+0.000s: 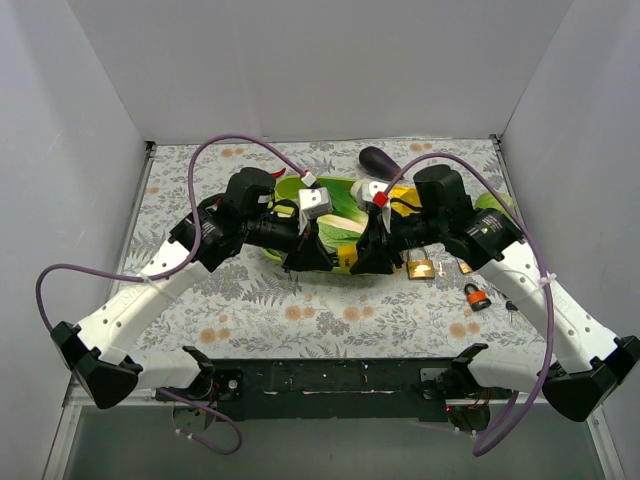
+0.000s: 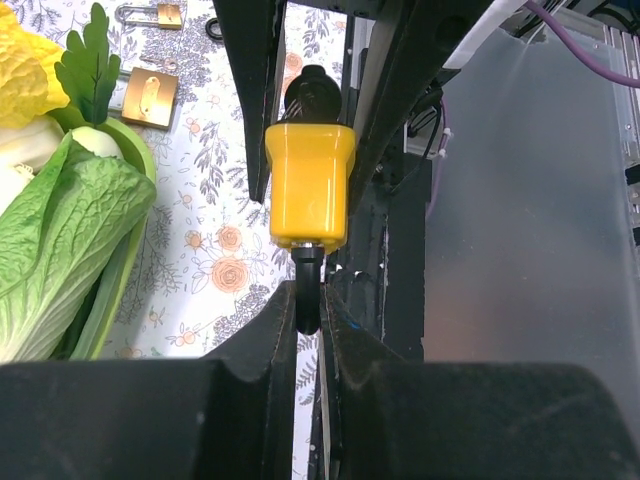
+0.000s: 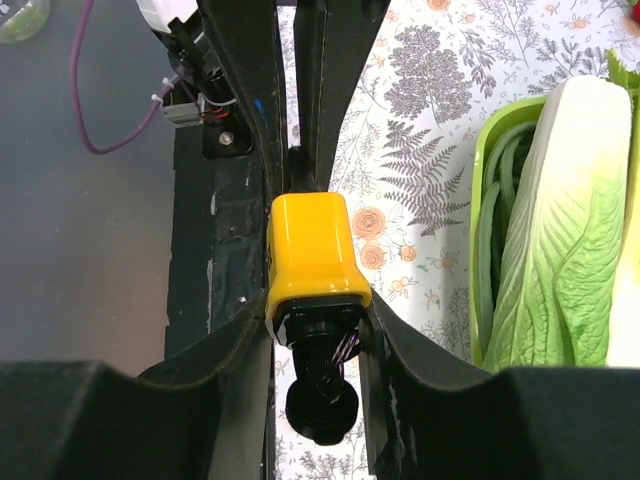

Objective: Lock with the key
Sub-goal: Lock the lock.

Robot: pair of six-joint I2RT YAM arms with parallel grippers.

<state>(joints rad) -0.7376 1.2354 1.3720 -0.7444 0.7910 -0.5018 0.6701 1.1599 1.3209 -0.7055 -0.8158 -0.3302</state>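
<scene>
A yellow padlock (image 1: 343,262) with a black cable shackle hangs between my two grippers above the floral mat. My right gripper (image 3: 315,300) is shut on the black cable loop (image 3: 322,400), which sticks out towards the camera. My left gripper (image 2: 310,300) is shut on a black key (image 2: 308,290) that sits in the lock's bottom end (image 2: 310,185). In the top view the left gripper (image 1: 318,262) and the right gripper (image 1: 364,260) face each other tip to tip, in front of the green bowl.
A green bowl (image 1: 290,188) of leafy vegetables stands right behind the grippers. A brass padlock (image 1: 421,268) and a small orange padlock (image 1: 477,297) lie on the mat to the right. A dark eggplant (image 1: 378,158) lies at the back.
</scene>
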